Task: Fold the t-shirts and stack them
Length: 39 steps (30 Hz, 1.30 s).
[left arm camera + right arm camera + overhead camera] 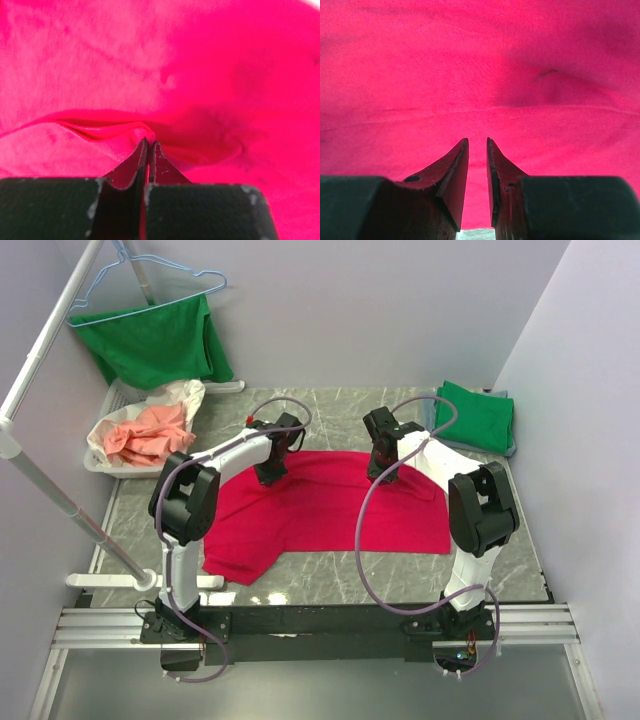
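The crimson-red t-shirt [320, 515] lies spread flat on the marble table, and it fills the left wrist view [200, 60] and the right wrist view [480, 65]. My left gripper [272, 475] is at its far left edge; in its wrist view the gripper [150, 142] is shut on a raised fold of red cloth. My right gripper [380, 472] is at the shirt's far right part; in its wrist view the gripper [477, 141] stands narrowly open just over the cloth, with nothing between the jaws. A folded green t-shirt [478, 415] lies on a grey one [511, 430] at the back right.
Another green shirt [155, 340] hangs on a blue hanger at the back left. A white basket [98, 462] with peach cloths [145, 435] stands below it. A white rail [60, 495] runs along the left side. Walls close in the back and the right.
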### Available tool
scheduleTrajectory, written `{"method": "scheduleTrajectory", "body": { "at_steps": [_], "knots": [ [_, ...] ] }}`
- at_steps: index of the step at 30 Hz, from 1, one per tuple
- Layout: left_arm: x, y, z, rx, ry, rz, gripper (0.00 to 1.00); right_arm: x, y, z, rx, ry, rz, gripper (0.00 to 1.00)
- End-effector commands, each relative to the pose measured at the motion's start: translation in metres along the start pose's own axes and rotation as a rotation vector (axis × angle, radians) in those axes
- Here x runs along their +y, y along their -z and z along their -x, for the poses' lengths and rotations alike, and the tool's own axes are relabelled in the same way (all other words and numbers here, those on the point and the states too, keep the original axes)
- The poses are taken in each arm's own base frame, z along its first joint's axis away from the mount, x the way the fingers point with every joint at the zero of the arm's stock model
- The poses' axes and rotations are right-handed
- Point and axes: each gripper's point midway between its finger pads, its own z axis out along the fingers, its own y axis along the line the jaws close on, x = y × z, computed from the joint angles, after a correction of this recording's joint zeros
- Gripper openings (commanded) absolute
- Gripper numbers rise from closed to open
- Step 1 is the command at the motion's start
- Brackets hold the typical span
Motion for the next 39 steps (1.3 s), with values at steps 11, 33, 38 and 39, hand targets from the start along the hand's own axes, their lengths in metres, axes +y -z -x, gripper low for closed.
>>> {"method": "scheduleTrajectory", "body": {
  "at_steps": [11, 33, 38, 39],
  "knots": [
    [0.016, 0.047, -0.032, -0.001, 0.013, -0.035, 0.02, 0.004, 0.012, 0.006, -0.046, 0.0, 0.027, 0.28],
    [0.029, 0.068, -0.075, -0.005, -0.041, -0.018, 0.25, 0.006, 0.012, 0.006, -0.044, 0.0, 0.037, 0.28],
    [0.039, 0.094, -0.046, -0.113, 0.015, -0.031, 0.32, 0.005, 0.01, 0.007, -0.046, 0.005, 0.026, 0.29],
    [0.039, 0.097, -0.036, -0.136, 0.028, -0.039, 0.35, 0.005, 0.011, 0.008, -0.047, 0.006, 0.027, 0.29]
  ]
}}
